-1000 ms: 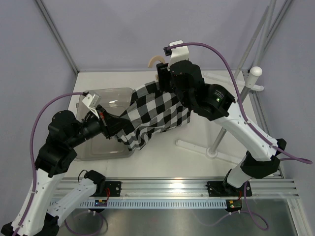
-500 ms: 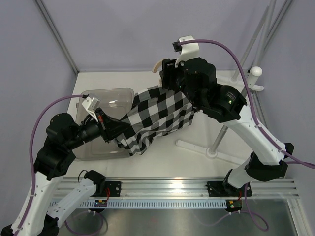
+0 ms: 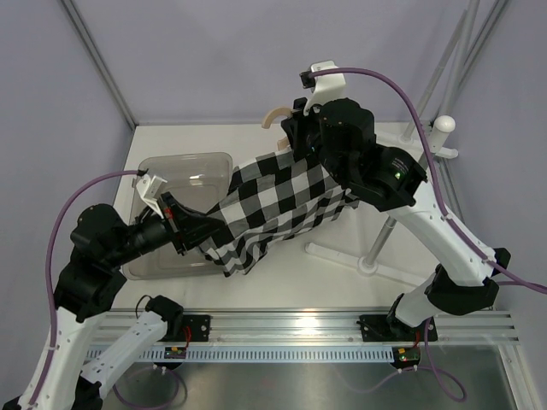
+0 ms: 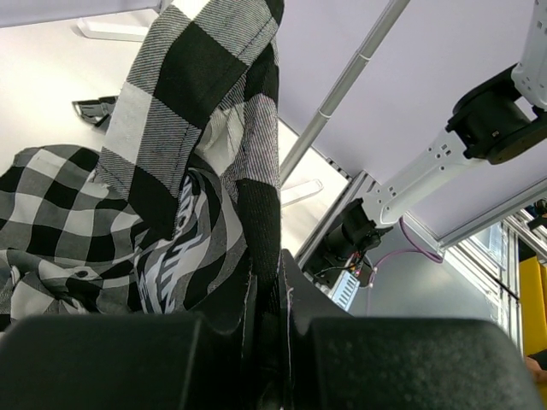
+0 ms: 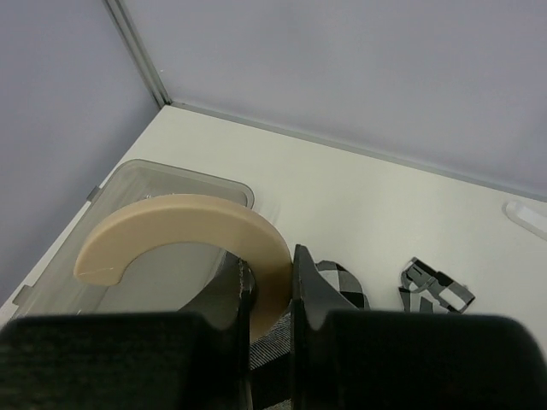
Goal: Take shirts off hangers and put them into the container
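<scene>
Your right hand (image 5: 272, 286) is clamped on the neck of the hanger (image 5: 184, 218), one finger on each side, just under the hook. Your left hand (image 4: 269, 290) is pinched together on a fold of the shirt (image 3: 278, 201). In the top view the shirt hangs in a band across the middle of the frame, from the right hand down to the left hand. Its lower edge sags near the worktop (image 3: 282, 273).

The step looks like stripping the shirt off the hanger. Hold the hanger firm and high, and draw the cloth down and to the left, toward the tub (image 3: 184, 166) at centre left. Pull along the hanger's arm, not across it, so the shoulder slides off rather than snagging. I cannot see whether either shoulder is already free, because the right arm hides that part.

The left arm itself lies over the tub's near side, so the drop will need room there. The pole (image 3: 389, 226) with its white knob (image 3: 443, 126) stands at the right of the frame, just behind the right forearm, so swing that arm with care. A small dark piece (image 5: 436, 286) lies on the worktop, and I cannot tell what it is.
</scene>
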Robot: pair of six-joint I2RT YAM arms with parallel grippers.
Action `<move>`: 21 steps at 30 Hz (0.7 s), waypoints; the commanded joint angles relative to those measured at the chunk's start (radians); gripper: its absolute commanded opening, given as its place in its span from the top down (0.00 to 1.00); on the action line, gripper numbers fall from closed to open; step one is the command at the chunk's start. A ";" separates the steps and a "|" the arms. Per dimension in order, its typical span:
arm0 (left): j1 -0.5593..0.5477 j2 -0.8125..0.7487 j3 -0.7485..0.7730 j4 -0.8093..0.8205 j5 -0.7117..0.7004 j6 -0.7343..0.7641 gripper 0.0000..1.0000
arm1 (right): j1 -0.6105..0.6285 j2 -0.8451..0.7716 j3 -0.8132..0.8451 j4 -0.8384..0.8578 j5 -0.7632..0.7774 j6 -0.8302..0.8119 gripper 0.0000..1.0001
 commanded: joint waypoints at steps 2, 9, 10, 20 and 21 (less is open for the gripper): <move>0.002 0.000 0.004 0.119 0.029 -0.013 0.95 | -0.005 -0.013 0.027 0.028 -0.025 0.020 1.00; 0.002 -0.004 -0.046 0.055 -0.066 0.013 0.44 | -0.005 0.011 0.118 -0.023 0.007 -0.010 1.00; 0.002 -0.007 -0.071 0.047 -0.071 0.016 0.44 | -0.005 0.031 0.163 -0.040 0.024 -0.027 1.00; 0.002 -0.055 -0.155 -0.039 -0.127 0.045 0.54 | -0.005 0.045 0.211 -0.048 0.284 -0.208 1.00; 0.003 -0.063 -0.139 -0.066 -0.141 0.048 0.60 | -0.007 0.039 0.179 -0.032 0.318 -0.219 1.00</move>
